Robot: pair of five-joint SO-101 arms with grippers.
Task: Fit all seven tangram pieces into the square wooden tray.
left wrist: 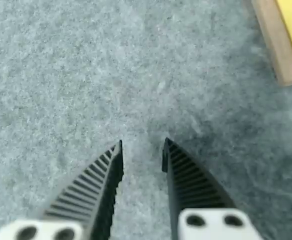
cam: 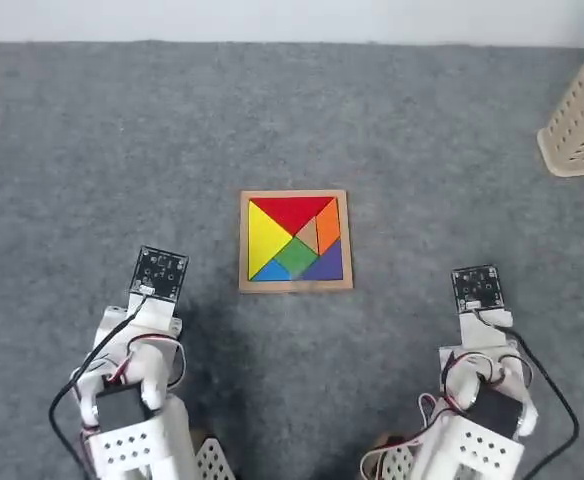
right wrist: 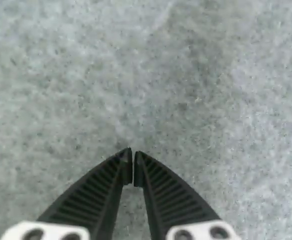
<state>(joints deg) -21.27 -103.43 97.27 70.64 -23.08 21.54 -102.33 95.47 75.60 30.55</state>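
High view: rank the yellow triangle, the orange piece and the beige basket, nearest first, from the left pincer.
1. Yellow triangle, in the half of the tray toward the left pincer.
2. Orange piece, in the opposite half.
3. Beige basket, far off at the table's right edge.

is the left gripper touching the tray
Apart. The left wrist view shows a stretch of bare carpet between the left gripper and the tray; the gripper is open and holds nothing.
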